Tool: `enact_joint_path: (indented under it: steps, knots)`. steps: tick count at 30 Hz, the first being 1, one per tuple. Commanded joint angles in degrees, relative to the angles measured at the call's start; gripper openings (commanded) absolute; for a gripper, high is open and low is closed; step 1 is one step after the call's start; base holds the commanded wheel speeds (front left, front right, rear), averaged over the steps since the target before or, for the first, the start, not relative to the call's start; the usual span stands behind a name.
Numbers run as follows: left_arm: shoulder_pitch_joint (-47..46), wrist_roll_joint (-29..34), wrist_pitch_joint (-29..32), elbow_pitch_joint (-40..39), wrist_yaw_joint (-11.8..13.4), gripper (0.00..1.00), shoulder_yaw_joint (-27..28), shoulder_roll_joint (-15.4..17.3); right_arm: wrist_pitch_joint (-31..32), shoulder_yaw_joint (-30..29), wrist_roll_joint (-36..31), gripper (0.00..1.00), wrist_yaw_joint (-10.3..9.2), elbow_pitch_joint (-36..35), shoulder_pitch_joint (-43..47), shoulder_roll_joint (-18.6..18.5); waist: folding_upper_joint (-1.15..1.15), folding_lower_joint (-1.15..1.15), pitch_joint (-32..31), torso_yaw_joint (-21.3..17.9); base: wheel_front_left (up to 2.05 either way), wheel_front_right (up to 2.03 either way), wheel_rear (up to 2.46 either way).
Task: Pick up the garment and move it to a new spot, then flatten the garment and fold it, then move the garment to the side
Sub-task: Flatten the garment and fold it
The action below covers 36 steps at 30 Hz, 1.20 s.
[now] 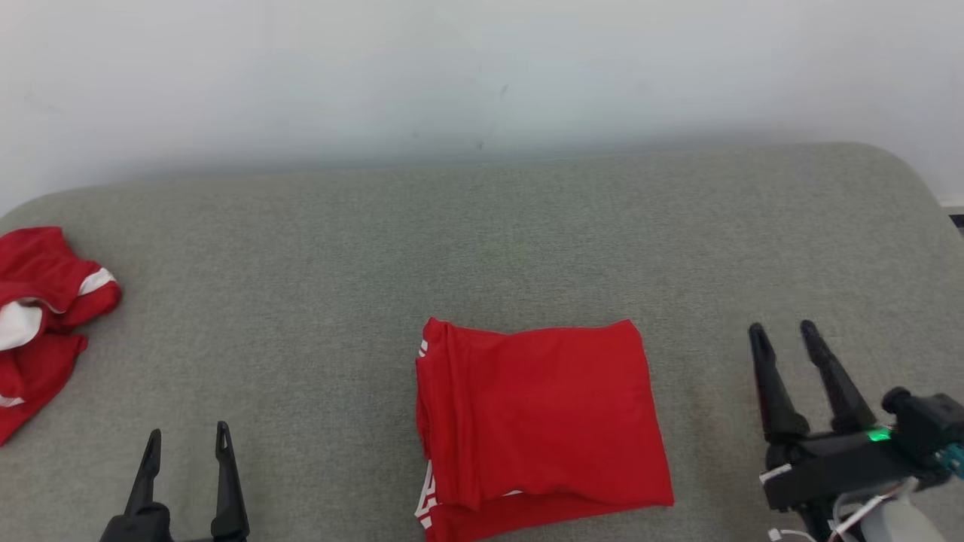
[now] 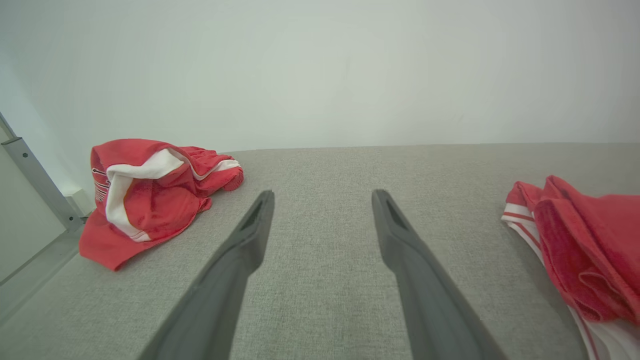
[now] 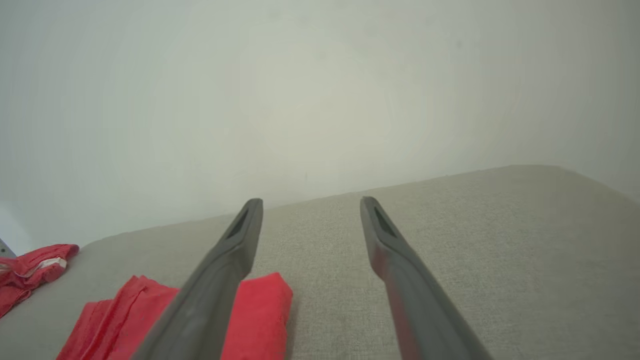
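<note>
Grey padded surface (image 1: 482,241) carries everything. Folded red garment (image 1: 538,421) lies flat as a tidy rectangle between the two sets of fingers, touching neither. It looks fully folded, so likely only the move to the side is left. Crumpled red garment (image 1: 41,316) sits well outboard of the left gripper (image 1: 188,429), probably a separate piece. Left gripper and right gripper (image 1: 782,327): fingers spread apart, empty, flanking the fold, ready for a fresh grab.
</note>
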Motion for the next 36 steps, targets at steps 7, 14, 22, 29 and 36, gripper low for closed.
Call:
enact_joint_path:
  steps: [7, 14, 22, 29, 36]
  knots:
    - [0.96, 1.36, -0.17, -0.99, 0.21, 1.0, -0.47, 0.39, -0.32, -6.85, -9.99, 1.0, -0.15, -4.64, 6.37, 4.88, 0.0, 0.0, -1.71, -2.4, 0.0, 0.0, 0.0]
    - [1.81, 2.63, -0.17, -1.49, -0.11, 1.0, -1.59, 1.15, -0.33, -8.93, -13.71, 1.0, -0.15, -7.53, 10.61, 8.36, 0.0, 0.0, -3.52, -2.28, 0.0, 0.0, 0.0]
    - [4.36, 3.78, -0.17, -3.38, 0.08, 1.0, -3.01, 1.86, -0.34, -9.26, -15.17, 1.0, -0.15, -7.46, 13.4, 10.31, 0.0, 0.0, -5.2, -1.08, 0.0, 0.0, 0.0]
    - [6.59, 3.91, -0.17, -4.33, 0.95, 1.0, -2.65, 2.81, -0.34, -8.51, -16.69, 1.0, -0.15, -6.78, 13.88, 10.43, 0.0, 0.0, -5.72, -0.35, 0.0, 0.0, 0.0]
    - [7.8, 3.87, -0.17, -4.21, 1.3, 1.0, -2.81, 3.58, -0.34, -7.68, -18.15, 1.0, -0.15, -5.58, 14.06, 10.67, 0.0, 0.0, -5.87, 0.09, 0.0, 0.0, 0.0]
